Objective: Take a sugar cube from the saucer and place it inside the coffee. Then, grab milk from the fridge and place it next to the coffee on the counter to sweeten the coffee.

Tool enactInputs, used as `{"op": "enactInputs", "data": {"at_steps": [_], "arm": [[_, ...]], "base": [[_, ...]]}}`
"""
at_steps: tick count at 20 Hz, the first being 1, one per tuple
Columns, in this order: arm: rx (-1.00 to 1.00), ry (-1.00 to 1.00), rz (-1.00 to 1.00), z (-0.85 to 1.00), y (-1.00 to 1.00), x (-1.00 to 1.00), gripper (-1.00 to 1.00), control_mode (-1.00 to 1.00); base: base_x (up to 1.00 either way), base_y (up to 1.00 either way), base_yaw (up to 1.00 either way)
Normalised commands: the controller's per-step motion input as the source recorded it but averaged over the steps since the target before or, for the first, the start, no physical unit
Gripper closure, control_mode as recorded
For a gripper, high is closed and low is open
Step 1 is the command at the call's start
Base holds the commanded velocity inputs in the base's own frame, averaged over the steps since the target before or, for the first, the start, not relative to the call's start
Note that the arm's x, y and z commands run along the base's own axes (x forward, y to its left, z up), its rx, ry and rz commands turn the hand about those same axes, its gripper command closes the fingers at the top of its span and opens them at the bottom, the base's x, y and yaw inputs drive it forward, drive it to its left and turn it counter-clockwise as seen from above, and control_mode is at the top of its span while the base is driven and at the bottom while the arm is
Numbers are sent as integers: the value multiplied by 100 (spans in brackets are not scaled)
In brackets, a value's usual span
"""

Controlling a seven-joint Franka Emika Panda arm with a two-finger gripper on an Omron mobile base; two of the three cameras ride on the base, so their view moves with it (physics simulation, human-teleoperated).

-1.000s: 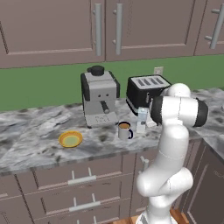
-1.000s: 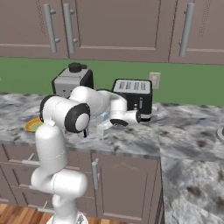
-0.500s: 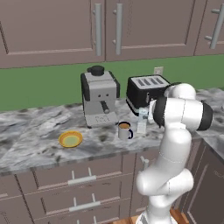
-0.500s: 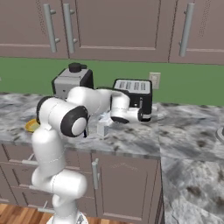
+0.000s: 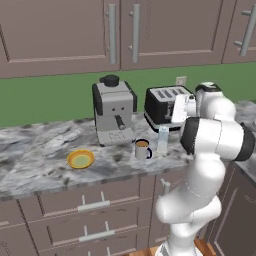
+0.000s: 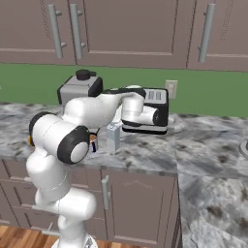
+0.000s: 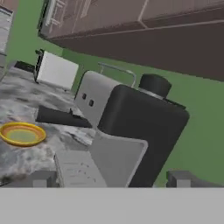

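A: What can be counted in the left base view?

B: One small grey-white mug of brown coffee [image 5: 142, 148] is seen on the grey-and-white marbled counter [image 5: 35, 165], with one slim pale blue-white milk carton [image 5: 163, 139] standing upright just beside it, apart from it. One round yellow-orange saucer [image 5: 80, 159] lies well to the mug's other side. One boxy grey espresso machine [image 5: 115, 115] and one black toaster [image 5: 163, 104] are set behind them, and three brown drawers with silver bar handles [image 5: 92, 220] are seen below.

A: And from the right base view?

B: The one carton [image 6: 114, 137] is seen upright on the marbled top [image 6: 145, 147], with the white arm's hand held above and behind it. The mug is mostly hidden by the arm. The toaster [image 6: 156, 109] and the espresso machine [image 6: 78, 89] are each counted once.

A: What is given by the hand view?

B: The two-finger gripper [image 7: 111, 179] is shown spread wide, nothing between its two dark tips. The espresso machine [image 7: 127, 131] is faced closely, and one saucer [image 7: 22, 134] is seen beyond it. No sugar cube can be made out on it, though the picture may be too coarse.
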Motion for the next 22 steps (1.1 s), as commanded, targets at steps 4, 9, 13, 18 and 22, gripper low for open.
{"op": "enactInputs", "data": {"at_steps": [4,9,13,18,22], "arm": [[-8,-57,8,100,17,-68,-100,-100],[-26,-77,22,81,36,-91,-100,-100],[-38,-84,22,58,48,-86,-100,-100],[-46,-90,19,39,68,-79,-100,-100],[-54,-90,13,13,87,-94,-100,-100]], "base": [[0,0,0],[0,0,0],[0,0,0],[0,0,0],[0,0,0]]}}
